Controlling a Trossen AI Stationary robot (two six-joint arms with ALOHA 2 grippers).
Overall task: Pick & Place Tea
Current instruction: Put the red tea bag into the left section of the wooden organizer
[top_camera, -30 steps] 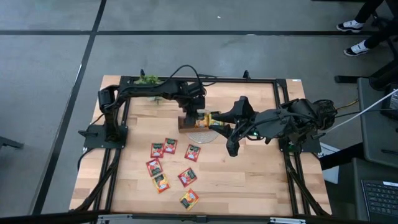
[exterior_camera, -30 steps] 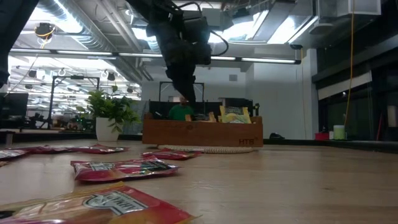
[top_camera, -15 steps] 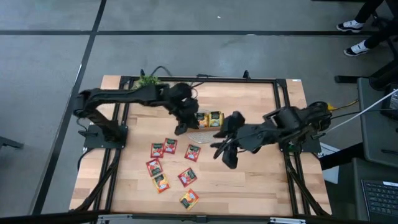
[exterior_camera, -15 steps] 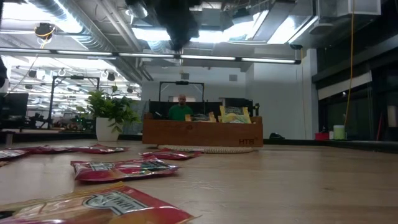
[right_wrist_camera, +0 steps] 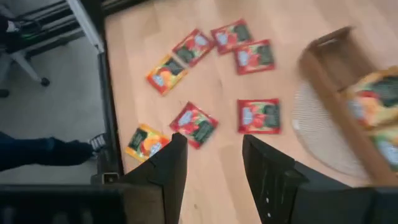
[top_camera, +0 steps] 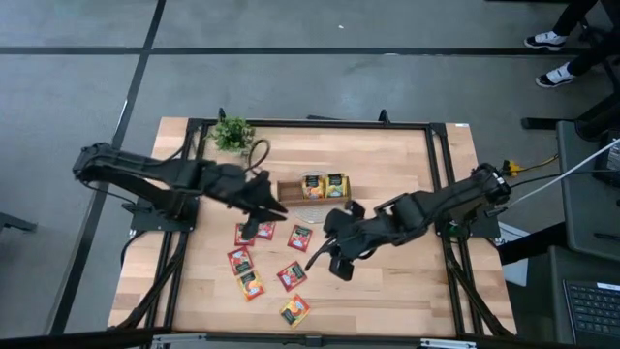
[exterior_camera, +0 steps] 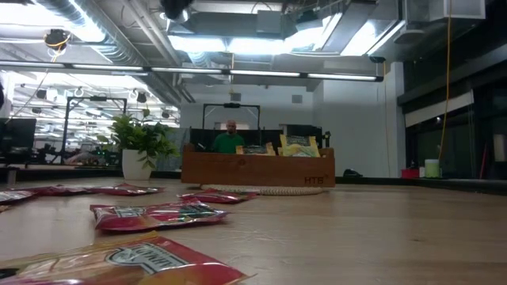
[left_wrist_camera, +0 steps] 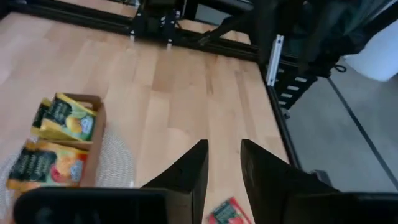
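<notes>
Several red and orange tea sachets lie flat on the table's near-left part: five red ones and two orange ones [top_camera: 294, 310]. In the right wrist view they show as five red ones [right_wrist_camera: 258, 116] and two orange ones [right_wrist_camera: 144, 142]. More yellow-green and orange sachets [top_camera: 324, 184] stand in the wooden tray [top_camera: 291, 187]. My left gripper [top_camera: 262, 211] hovers open above the red sachets near the tray's left end, empty [left_wrist_camera: 224, 149]. My right gripper [top_camera: 329, 260] hangs open and empty above the table right of the sachets [right_wrist_camera: 214, 140].
The tray rests on a round woven mat [left_wrist_camera: 118, 165] at mid-table. A small potted plant [top_camera: 232, 133] stands at the far-left edge. A black frame [top_camera: 441, 165] borders the table. A person in green [exterior_camera: 230, 141] sits beyond the far edge. Bare wood lies to the right [top_camera: 407, 281].
My left gripper has risen from the tray's left end, left the low view, and swung toward the near-left, over the red sachets. My right gripper has moved from beside the tray toward the table's near and left side, closer to the loose sachets. The sachets have stayed put.
</notes>
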